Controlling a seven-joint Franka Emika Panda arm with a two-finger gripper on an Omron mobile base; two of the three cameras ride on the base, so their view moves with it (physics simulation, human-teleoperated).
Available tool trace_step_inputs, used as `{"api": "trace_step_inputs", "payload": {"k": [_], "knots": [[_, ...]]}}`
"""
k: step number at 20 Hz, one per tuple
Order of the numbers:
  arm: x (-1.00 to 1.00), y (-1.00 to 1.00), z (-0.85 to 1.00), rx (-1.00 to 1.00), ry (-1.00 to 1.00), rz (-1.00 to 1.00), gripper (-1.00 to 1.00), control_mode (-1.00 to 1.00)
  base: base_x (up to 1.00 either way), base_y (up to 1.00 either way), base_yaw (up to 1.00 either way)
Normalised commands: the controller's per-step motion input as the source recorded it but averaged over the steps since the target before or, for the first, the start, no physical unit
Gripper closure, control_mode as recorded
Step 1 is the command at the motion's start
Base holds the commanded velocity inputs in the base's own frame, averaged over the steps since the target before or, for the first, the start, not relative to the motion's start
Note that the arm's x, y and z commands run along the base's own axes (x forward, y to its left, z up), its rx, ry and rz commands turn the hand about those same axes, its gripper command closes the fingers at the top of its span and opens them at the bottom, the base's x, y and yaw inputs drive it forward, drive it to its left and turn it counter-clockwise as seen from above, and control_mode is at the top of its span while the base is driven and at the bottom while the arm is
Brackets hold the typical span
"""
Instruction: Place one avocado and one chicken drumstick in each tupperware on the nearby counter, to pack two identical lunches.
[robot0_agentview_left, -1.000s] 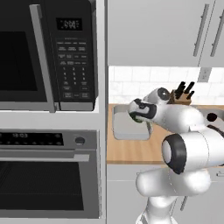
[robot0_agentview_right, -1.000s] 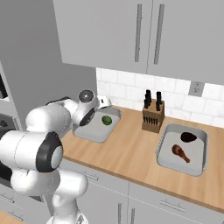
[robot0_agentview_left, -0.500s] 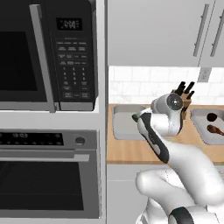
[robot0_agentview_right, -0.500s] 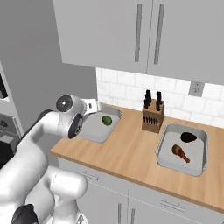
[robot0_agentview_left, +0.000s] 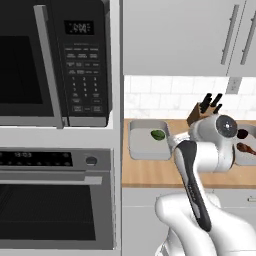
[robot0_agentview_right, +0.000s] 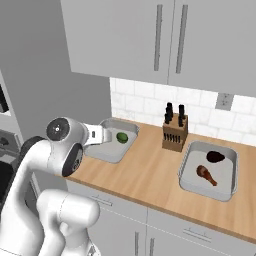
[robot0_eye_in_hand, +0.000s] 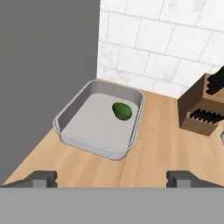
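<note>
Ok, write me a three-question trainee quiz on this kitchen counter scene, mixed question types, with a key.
1. True or false: the left tupperware holds a chicken drumstick.
2. What stands between the two containers? A) kettle B) knife block C) toaster
3. Fill in: the right tupperware holds a drumstick and a dark ____.

Key: 1 false, it holds just a green avocado; 2 B; 3 avocado.

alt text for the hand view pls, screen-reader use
A green avocado lies alone in a shallow grey tupperware on a wooden counter, against a grey wall and white tiles. The open gripper hangs back from it, a knife block to the right.
</note>
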Motion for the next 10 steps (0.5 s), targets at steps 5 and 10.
{"api": "trace_step_inputs", "payload": {"k": [5, 10], "knots": [[-1.0, 0.2, 0.06, -0.02, 0.01, 0.01, -1.0, -1.0, 0.0, 0.0, 0.0], [-1.0, 0.08, 0.01, -0.02, 0.0, 0.0, -1.0, -1.0, 0.0, 0.0, 0.0]]}}
